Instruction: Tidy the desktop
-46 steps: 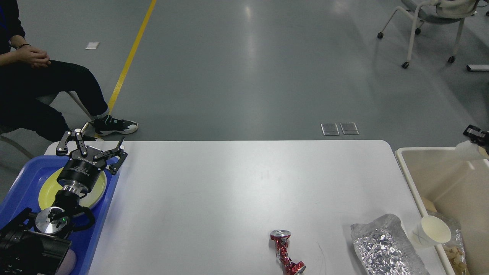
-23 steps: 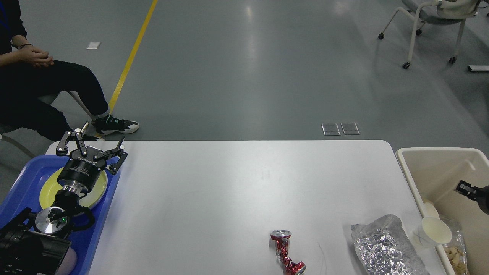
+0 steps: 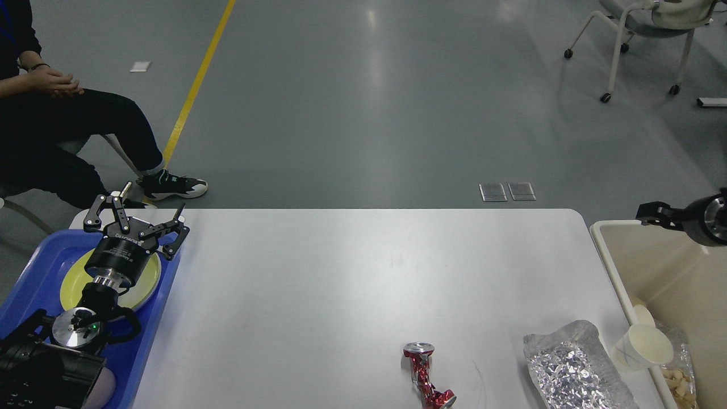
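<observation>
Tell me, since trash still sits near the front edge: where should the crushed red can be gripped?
Grip the crushed red can across its pinched, twisted middle, coming from above. It lies flat on the desktop, waist narrower than both ends, so a tool spans it easily.

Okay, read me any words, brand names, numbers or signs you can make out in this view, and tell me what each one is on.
Little here can be read with certainty.
Left tool: white lettering "DH ROBOTICS" on its black body, the rest too small and blurred to read.
Crushed red can: print crumpled, unreadable.
Foil bag, paper cup, yellow plate, blue tray, beige bin, desktop: no text visible.
</observation>
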### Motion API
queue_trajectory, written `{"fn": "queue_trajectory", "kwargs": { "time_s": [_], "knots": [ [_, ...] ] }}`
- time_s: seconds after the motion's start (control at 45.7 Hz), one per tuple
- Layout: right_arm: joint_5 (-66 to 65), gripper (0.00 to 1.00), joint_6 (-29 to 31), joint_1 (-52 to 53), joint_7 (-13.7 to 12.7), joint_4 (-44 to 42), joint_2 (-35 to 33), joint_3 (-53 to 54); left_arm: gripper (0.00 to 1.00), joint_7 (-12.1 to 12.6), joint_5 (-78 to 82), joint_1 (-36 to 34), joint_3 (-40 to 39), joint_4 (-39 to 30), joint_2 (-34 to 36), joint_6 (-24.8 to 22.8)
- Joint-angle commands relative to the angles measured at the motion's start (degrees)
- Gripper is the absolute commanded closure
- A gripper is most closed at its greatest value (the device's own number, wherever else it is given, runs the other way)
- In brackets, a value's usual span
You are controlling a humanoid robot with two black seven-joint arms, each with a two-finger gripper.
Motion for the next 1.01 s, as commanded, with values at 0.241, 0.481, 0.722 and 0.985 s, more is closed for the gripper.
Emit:
{"fn": "queue_trajectory", "kwargs": {
  "time_s": [0.241, 0.481, 0.722, 0.985],
  "knots": [
    [-0.18, 0.00, 25.21, 30.42, -0.10, 18.89, 4.26, -5.45, 0.04, 0.00, 0.02, -0.04, 0.00, 0.00, 0.00, 0.00],
    [-0.88, 0.00, 21.80, 29.31, -0.54, 20.92, 3.91, -7.56, 0.03, 0.00, 0.02, -0.04, 0.00, 0.00, 0.00, 0.00],
    [-0.27, 0.00, 15.72, 9.97, -0.54, 14.25, 4.09, -4.32, 0.04, 0.00, 0.02, -0.04, 0.00, 0.00, 0.00, 0.00],
    [-0.18, 0.00, 15.72, 0.29, -0.54, 9.06, 3.91, -0.97, 0.04, 0.00, 0.02, -0.04, 0.00, 0.00, 0.00, 0.00]
  ]
}}
